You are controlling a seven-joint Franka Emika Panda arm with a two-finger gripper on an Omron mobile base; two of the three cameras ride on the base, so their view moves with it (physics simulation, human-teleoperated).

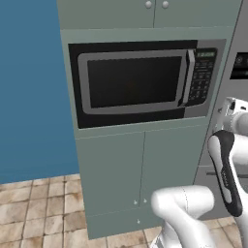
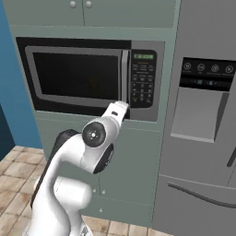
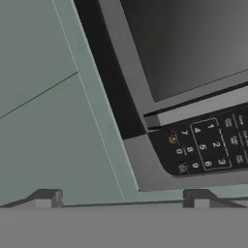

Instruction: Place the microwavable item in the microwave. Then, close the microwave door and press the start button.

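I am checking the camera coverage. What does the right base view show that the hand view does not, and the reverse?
Right base view alone: the grey fridge, the upper cabinet doors and the tiled floor. Hand view alone: the gripper, open, close to the keypad panel, whose digits are readable there. Both: the closed microwave door with its bar handle, and the green cabinet front.

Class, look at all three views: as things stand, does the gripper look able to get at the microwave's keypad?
Probably yes. The open gripper faces the keypad from close by, holding nothing, and nothing stands between them. The microwave door is shut, leaving the panel clear.
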